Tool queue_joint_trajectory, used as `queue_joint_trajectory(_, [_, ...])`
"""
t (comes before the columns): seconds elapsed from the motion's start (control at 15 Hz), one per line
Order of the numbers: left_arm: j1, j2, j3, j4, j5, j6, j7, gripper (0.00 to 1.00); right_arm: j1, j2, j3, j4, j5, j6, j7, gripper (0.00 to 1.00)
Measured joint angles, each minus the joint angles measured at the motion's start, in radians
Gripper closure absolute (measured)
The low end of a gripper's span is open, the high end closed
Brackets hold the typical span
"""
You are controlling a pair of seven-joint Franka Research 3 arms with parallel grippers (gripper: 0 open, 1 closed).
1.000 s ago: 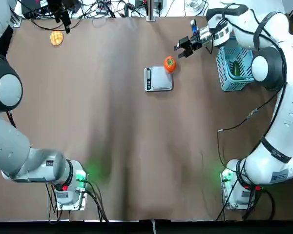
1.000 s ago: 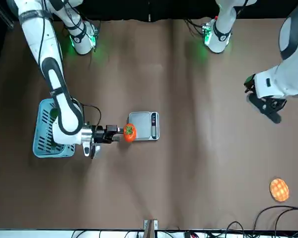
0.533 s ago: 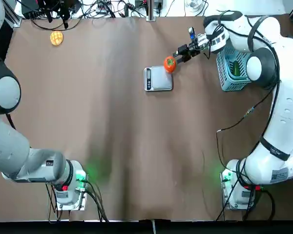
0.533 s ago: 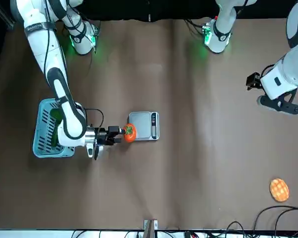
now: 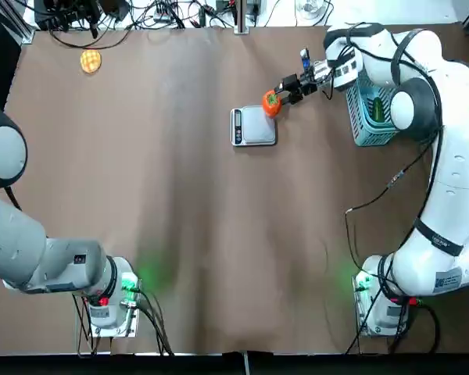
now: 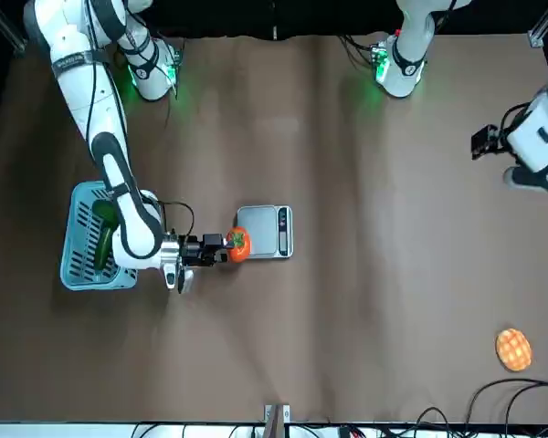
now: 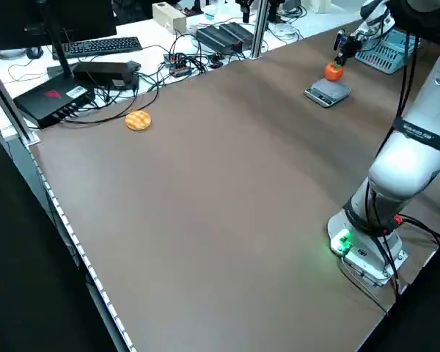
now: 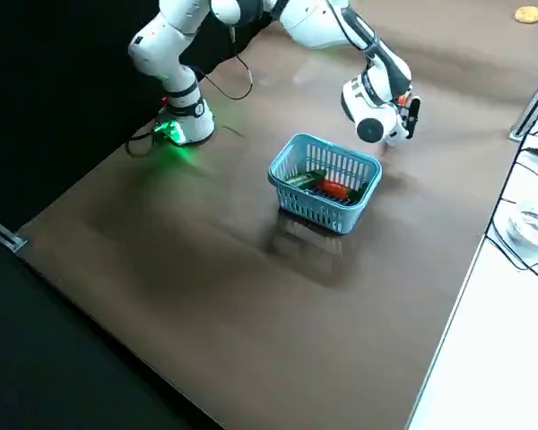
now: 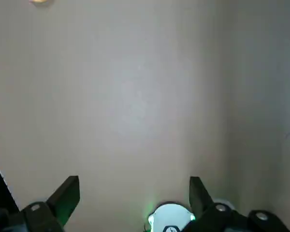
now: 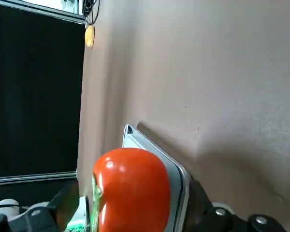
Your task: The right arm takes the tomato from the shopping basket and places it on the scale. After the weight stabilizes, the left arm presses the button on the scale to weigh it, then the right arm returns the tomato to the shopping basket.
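Note:
The tomato (image 5: pixel 270 102), orange-red with a green cap, sits on the far right corner of the small silver scale (image 5: pixel 254 126) at mid-table. My right gripper (image 10: pixel 134 189) reaches in from the basket side. It is open, one finger on each side of the tomato (image 10: pixel 130 191), with small gaps showing. The light-blue shopping basket (image 5: pixel 362 123) stands to the right of the scale. My left gripper (image 9: pixel 135 186) hangs open and empty, high over bare table at the far left, well away from the scale.
A green vegetable (image 6: pixel 103 239) and a red item (image 8: pixel 334 189) lie in the basket. A flat yellow-orange disc (image 5: pixel 90 60) rests near the far left corner. Cables and electronics (image 7: pixel 95 73) line the table's far edge.
My right gripper has moved in toward the tomato and now flanks it. The left arm has swung farther out to its own left. Tomato and scale have not moved.

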Motion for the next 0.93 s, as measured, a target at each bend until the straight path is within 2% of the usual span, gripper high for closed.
queue_joint_trajectory(0.27, [0.017,-0.030,0.013,0.000,-0.011,-0.030,-0.042,0.00,0.007,0.009,0.000,0.000,0.004,0.000,0.000,0.00])
queue_joint_trajectory(0.6, [-0.080,-0.077,0.088,-0.005,-0.025,-0.067,-0.204,0.00,0.010,0.013,0.000,0.000,0.006,-0.010,0.000,0.00])
queue_joint_trajectory(0.73, [-0.114,-0.100,0.139,-0.029,-0.061,-0.068,-0.215,0.00,0.010,0.014,0.000,0.000,0.006,-0.014,0.000,0.00])
queue_joint_trajectory(0.93, [-0.156,-0.155,0.239,-0.115,-0.102,-0.015,-0.208,0.00,0.011,0.015,0.001,-0.001,0.006,-0.032,0.000,0.00])
